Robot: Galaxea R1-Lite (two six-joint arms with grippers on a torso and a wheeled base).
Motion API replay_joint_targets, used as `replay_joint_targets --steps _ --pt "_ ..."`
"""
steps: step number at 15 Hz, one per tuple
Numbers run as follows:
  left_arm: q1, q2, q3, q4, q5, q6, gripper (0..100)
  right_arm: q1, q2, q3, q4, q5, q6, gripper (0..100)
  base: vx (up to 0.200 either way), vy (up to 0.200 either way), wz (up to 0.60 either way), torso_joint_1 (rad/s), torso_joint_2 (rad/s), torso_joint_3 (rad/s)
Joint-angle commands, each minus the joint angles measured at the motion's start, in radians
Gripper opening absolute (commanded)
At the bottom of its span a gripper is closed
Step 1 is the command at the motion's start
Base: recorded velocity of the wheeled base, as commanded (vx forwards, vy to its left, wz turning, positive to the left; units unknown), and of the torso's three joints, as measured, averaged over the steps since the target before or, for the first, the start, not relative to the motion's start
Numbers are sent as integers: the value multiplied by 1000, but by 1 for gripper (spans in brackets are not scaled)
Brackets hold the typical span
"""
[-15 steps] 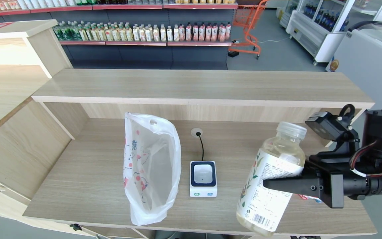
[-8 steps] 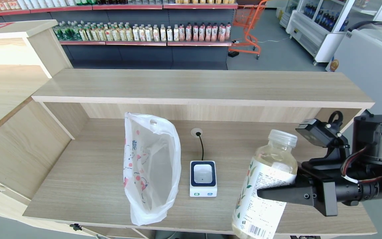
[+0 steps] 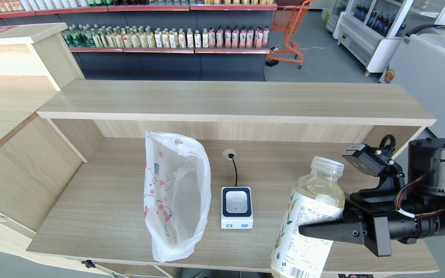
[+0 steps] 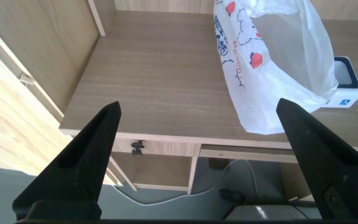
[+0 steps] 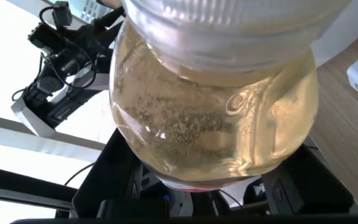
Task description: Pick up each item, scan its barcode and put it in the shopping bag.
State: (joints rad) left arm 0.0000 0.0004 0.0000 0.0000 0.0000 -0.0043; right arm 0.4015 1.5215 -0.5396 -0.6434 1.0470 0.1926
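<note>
Worktop (image 3: pixel 102 216), bag (image 3: pixel 176 193) upright near its front edge, bottle (image 3: pixel 315 204) tilted over the front right corner, base cut off, far finger hidden, my right pincer (image 3: pixel 311 226) clamped across its label, scanner (image 3: pixel 236 207) beside bag, left pincer (image 4: pixel 197 109) spread wide.

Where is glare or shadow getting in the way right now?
Head view: the window of the white square barcode scanner shows a pale reflection. Right wrist view: highlights glint on the clear label-wrapped drink bottle, with washed-out white behind it. Left wrist view: even light; the white printed plastic bag glows translucent.
</note>
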Motion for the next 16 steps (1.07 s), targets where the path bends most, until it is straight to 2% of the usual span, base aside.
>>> replay_joint_targets --steps 1,7,9,10,11,12,14,16 --pt "0 0 0 0 0 0 100 0 0 0 -2 1 -1 0 0 0 0 0 0 0" --pt "0 0 0 0 0 0 100 -7 -29 -8 -10 -12 -27 0 0 0 0 0 0 0" --pt "0 0 0 0 0 0 100 -44 -47 -40 -25 -101 -122 0 0 0 0 0 0 0" --pt "0 0 0 0 0 0 100 -75 -44 -106 -24 -306 -259 0 0 0 0 0 0 0" --pt "0 0 0 0 0 0 100 -98 -40 -137 -21 -426 -346 0 0 0 0 0 0 0" --pt "0 0 0 0 0 0 100 -136 -44 -171 -25 -565 -528 0 0 0 0 0 0 0" --pt "0 0 0 0 0 0 100 -204 -61 -175 -32 -608 -779 0 0 0 0 0 0 0" --pt "0 0 0 0 0 0 100 -204 -63 -172 -53 -633 -920 0 0 0 0 0 0 0"
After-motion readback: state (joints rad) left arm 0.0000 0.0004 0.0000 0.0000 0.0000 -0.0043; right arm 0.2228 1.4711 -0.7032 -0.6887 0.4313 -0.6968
